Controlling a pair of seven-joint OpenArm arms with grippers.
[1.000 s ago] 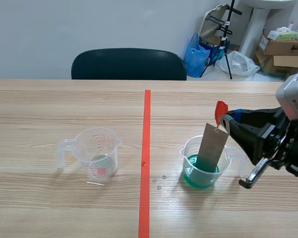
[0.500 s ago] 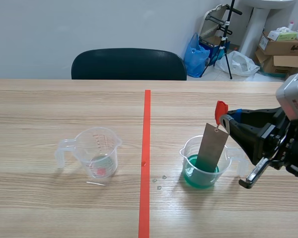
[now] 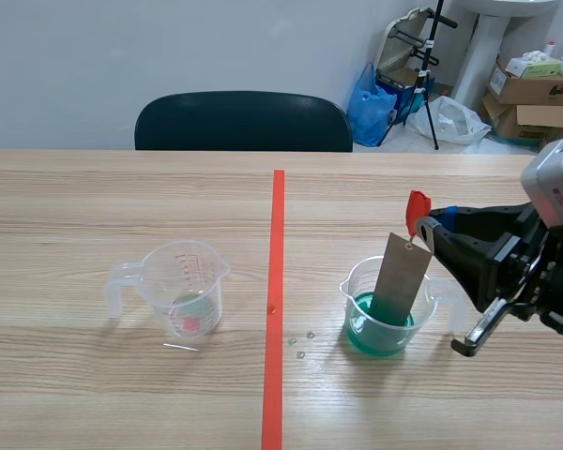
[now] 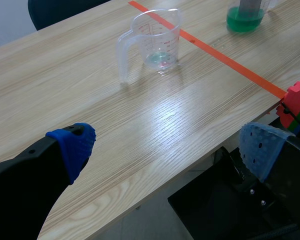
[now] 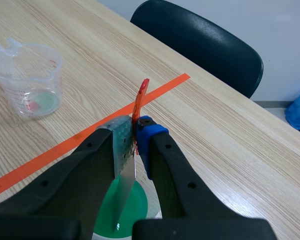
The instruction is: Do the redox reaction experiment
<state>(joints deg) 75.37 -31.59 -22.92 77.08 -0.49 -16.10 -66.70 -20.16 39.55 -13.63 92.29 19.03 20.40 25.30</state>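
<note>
My right pincer clenched the plate — its foot stood in the beaker of green liquid. My left pincer hung released.

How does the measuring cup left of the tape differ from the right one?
The left cup looks nearly empty; the right cup holds green liquid. Nothing stands in the left cup; a metal strip, gripped by the right tool, dips into the right cup. Both are clear, handled, upright.
</note>
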